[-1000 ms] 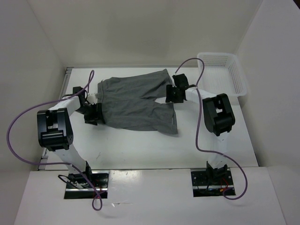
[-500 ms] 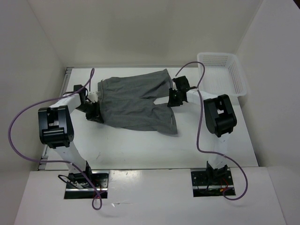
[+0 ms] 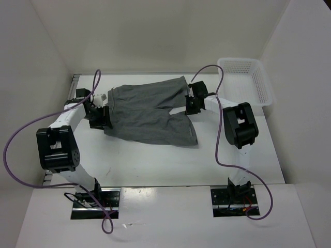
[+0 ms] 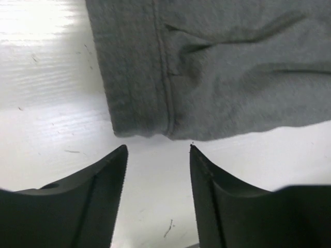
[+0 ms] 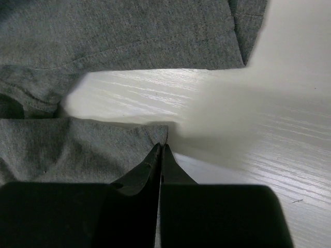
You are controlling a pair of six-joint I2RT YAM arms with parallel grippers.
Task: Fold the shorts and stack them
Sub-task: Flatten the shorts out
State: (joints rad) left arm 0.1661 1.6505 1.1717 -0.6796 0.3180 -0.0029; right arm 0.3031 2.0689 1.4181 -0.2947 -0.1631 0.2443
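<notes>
shorts (image 3: 150,111) spread flat on counter (image 3: 155,160) | left hand (image 4: 158,150) open, just short of waistband corner | right hand (image 5: 161,150) closed at leg hem (cloth caught? unclear) | advice: slide left fingers under corner, pinch both layers

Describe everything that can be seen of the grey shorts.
The shorts are plain mid-grey, of soft knit-looking fabric, with a waistband and two wide legs. They lie spread flat, wrinkled and unfolded, on the white table, waistband towards the left arm, legs towards the right. The left gripper stands open just short of a waistband corner; the right gripper, jaws shut, meets one leg's hem corner.
</notes>
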